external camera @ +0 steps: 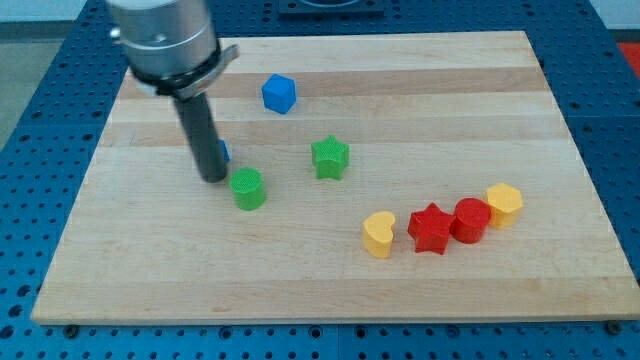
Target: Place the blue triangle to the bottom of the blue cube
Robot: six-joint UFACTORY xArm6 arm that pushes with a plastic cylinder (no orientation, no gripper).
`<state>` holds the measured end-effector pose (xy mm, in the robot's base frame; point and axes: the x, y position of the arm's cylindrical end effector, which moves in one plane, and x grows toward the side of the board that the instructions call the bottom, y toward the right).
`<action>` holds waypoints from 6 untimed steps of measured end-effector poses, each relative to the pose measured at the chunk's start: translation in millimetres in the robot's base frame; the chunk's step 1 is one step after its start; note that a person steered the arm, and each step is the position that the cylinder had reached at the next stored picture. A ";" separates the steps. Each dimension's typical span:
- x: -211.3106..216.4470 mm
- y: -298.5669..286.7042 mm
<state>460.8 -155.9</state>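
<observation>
Rod end, my tip point(213, 178), rests just left of the green cylinder point(247, 189), nearly hiding the blue triangle point(224, 153) behind it, below-left of the blue cube point(279, 94); no writing shows.

My tip point(213, 178) sits left of the cylinder point(247, 189), perhaps touching.

My rod hides almost all of the blue triangle point(224, 153), which shows only as a thin blue sliver at the rod's right edge, just up-left of the green cylinder point(247, 188). Its shape cannot be made out. My arm above the rod is cut off by the view's top.
</observation>
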 end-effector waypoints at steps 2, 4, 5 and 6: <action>-21.2 -18.2; -75.5 46.9; -78.5 56.4; -100.8 76.1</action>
